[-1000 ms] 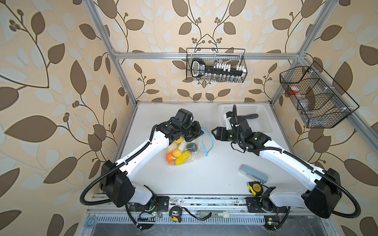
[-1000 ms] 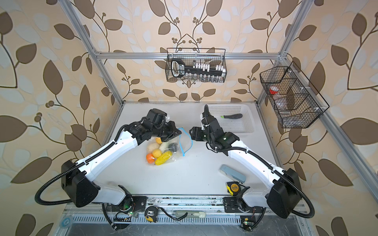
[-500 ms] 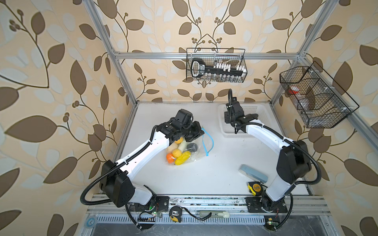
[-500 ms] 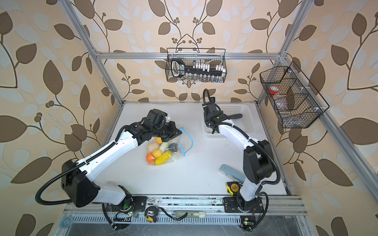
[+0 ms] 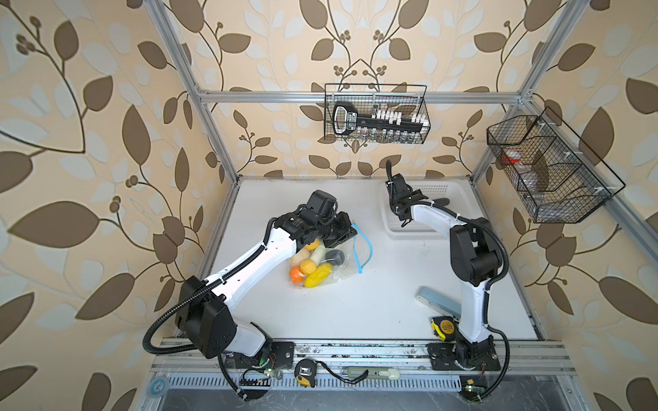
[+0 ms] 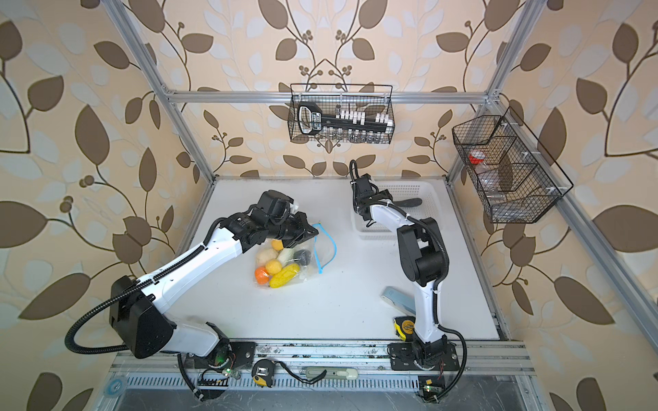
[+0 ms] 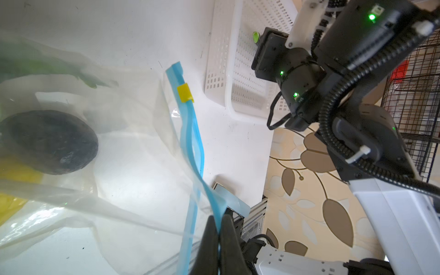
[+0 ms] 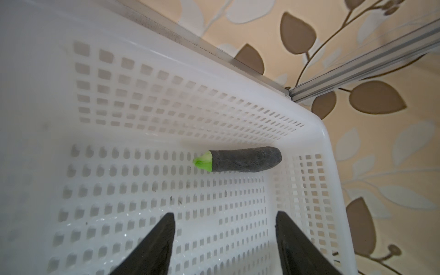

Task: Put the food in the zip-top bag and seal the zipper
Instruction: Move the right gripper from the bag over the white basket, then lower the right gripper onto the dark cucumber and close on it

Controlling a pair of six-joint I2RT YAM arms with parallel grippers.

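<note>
The clear, crinkly bag (image 5: 340, 265) lay mid-table, lumpy with round orange, yellow and beige food (image 5: 309, 270). Its zipper (image 7: 190, 133), a thin blue strip with a small yellow slider (image 7: 185, 93), curved away, and the left gripper (image 7: 219, 226) had its fingers pressed together on the strip's end. Over at the white perforated basket (image 8: 321, 133), the right gripper (image 8: 225, 214) hung with fingers spread, nothing between them. A dark, rough cylinder (image 8: 247, 159) with a green tip, maybe a toy eggplant, lay ahead of the fingertips, apart from them.
</note>
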